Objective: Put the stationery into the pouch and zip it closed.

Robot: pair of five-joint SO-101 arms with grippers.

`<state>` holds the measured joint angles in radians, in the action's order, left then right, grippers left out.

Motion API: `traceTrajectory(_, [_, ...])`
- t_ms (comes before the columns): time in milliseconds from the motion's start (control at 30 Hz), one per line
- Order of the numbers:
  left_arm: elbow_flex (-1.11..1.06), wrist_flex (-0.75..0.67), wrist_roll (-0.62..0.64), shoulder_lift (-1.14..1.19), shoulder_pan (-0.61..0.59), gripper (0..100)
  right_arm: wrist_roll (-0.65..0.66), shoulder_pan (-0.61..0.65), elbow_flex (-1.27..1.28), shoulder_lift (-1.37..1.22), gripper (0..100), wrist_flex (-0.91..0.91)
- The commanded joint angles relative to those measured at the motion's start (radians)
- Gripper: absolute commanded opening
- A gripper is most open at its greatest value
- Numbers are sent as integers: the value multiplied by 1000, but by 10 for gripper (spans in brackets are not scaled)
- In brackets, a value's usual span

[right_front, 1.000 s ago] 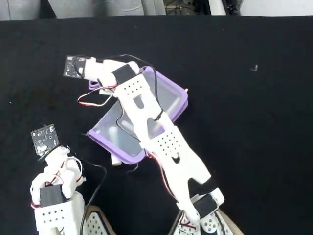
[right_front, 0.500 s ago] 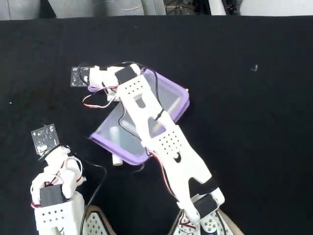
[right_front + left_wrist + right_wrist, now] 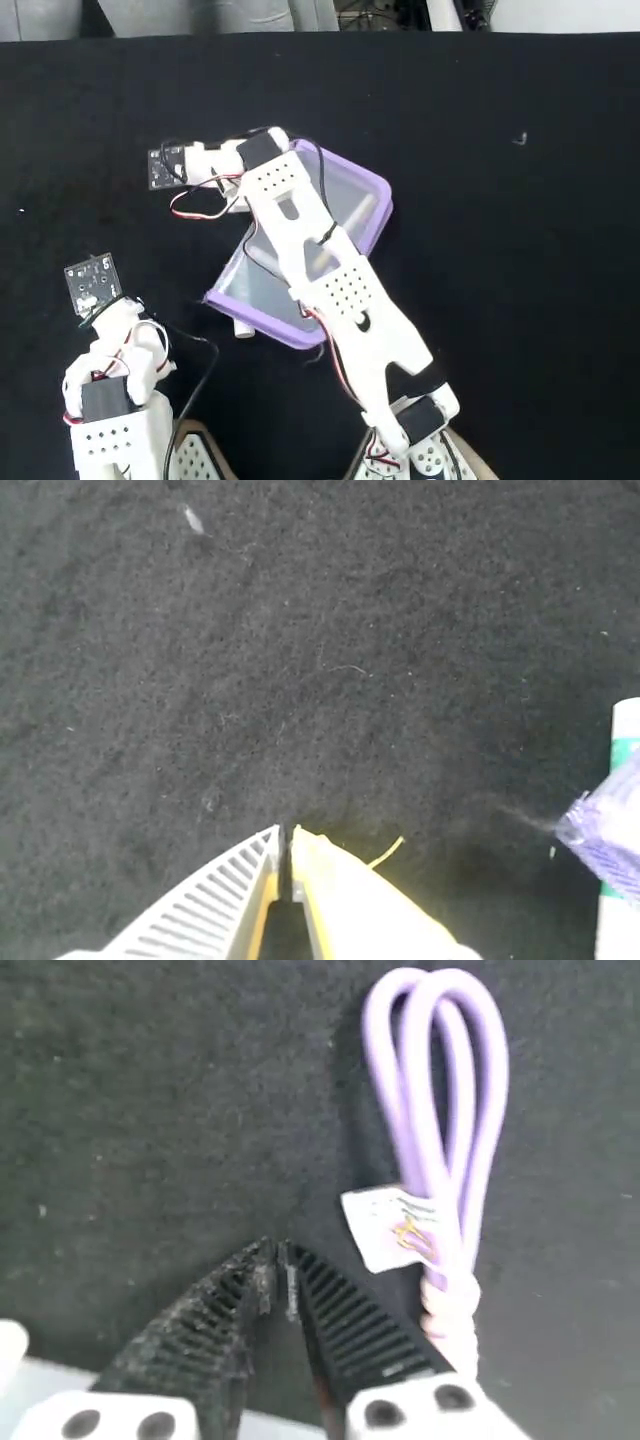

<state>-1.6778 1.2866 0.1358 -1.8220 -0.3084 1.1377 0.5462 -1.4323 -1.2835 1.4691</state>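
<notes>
Right claw [image 3: 278,1252] clenched beside purple loop [image 3: 450,1210], right arm [image 3: 300,230] hiding middle of pouch [image 3: 365,195], left claw [image 3: 285,835] clenched above black bench [image 3: 300,630]

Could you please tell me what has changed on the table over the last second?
The right gripper drew nearer the arm bases, and the clear purple-edged pouch pivoted, its near left corner swinging rightward and nearer. The left gripper and the white pen beside the pouch stayed put.
</notes>
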Motion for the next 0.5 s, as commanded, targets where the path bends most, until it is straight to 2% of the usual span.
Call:
traceTrajectory(0, [-22,-12,-2,-2,-1,30,-94,14,-208,87,12,80])
traceTrajectory(300, [-22,-12,-2,-2,-2,30,-298,-18,-240,433,15,163])
traceTrajectory(467, [-22,-12,-2,-2,-4,30,-439,-87,-240,641,15,178])
